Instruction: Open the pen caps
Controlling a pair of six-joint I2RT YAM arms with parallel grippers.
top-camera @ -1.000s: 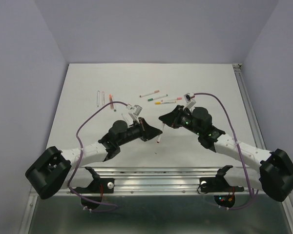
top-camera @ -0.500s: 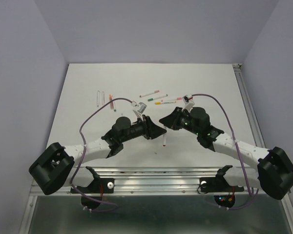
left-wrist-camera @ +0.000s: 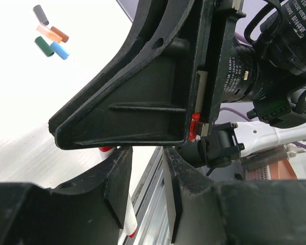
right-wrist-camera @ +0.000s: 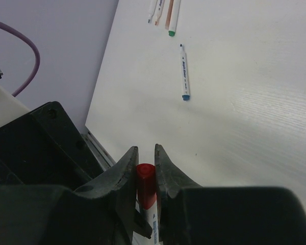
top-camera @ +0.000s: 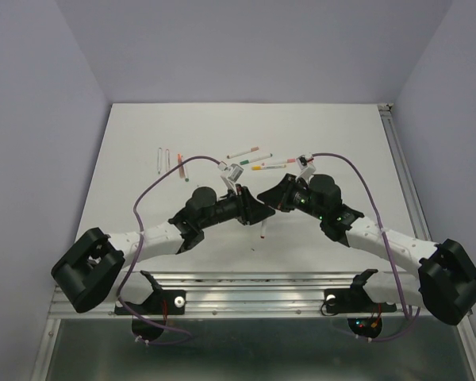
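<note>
Roughly midway, by my reading. Five loose pen caps [left-wrist-camera: 50, 34] lie clustered on the table [top-camera: 341, 143], grey, orange, brown, green and blue, so that many pens look done. A blue-tipped pen [right-wrist-camera: 184, 71] lies bare on the table in the right wrist view. A group of far pens [top-camera: 258, 159] lies near the middle and four side pens [top-camera: 168, 160] lie off to the left. From above they are too small for me to tell which of them carry a cap.

The one in work is the red pen [right-wrist-camera: 154, 222], held up between the two arms above the near part of the table. The right pincer [right-wrist-camera: 145, 155] is clenched on its red cap [right-wrist-camera: 145, 176], and the white barrel hangs below the fingers. The cap looks seated on the barrel, so this pull is not yet made. The left pincer [left-wrist-camera: 147, 158] stands released: its jaws are parted wider than the barrel, which passes close beside one finger without being clamped.

What is left, as I judge it, is to take hold of the barrel with the left pincer, draw cap and barrel apart, and then deal with any capped pens among those on the table.
</note>
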